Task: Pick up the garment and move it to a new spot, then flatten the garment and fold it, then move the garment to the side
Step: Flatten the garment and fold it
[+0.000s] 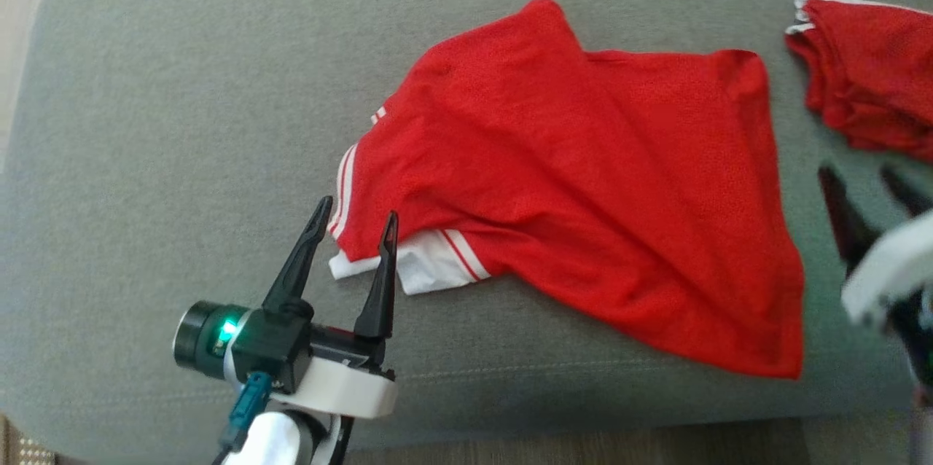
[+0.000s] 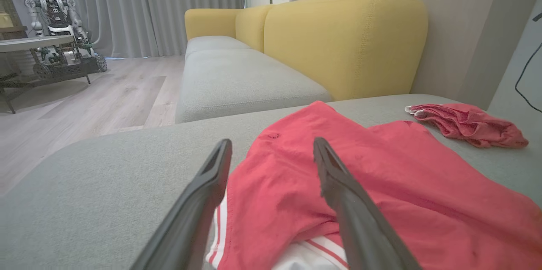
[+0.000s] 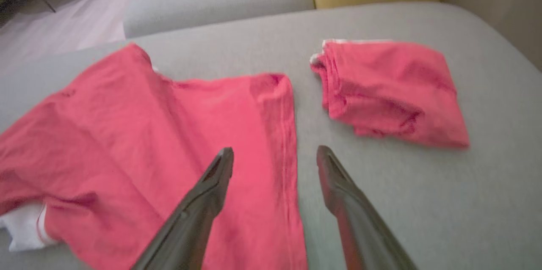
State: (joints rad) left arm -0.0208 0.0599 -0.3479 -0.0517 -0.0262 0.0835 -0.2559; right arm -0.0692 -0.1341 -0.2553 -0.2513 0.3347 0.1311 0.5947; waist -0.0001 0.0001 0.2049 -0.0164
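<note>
Garment (image 1: 583, 188): red shirt with white striped trim, lying spread but rumpled near the middle of the grey sofa cushion (image 1: 182, 122). A white striped piece pokes out at its near left corner.
Garment's far side: the right hem runs fairly straight, with one corner turned over at the top.
Left gripper (image 1: 359, 208): fingers apart, clamped on nothing. The tips straddle the striped corner of the garment, and whether they touch the cloth cannot be told. In the left wrist view, the left gripper (image 2: 272, 142) has one finger over bare cushion and the other over red cloth.
Right gripper (image 1: 854, 172): blurred at the right edge of the head view, just beside the garment's right hem. In the right wrist view, the right gripper (image 3: 276, 150) has its fingers apart and holding nothing, one over the hem and one over the cushion.
Second red garment (image 1: 867, 71): bunched, well apart from the left gripper but close to the right one, at the cushion's far right.
Background: yellow backrest (image 2: 338, 41), grey curtains (image 2: 148, 3), wooden floor (image 2: 106, 92).
</note>
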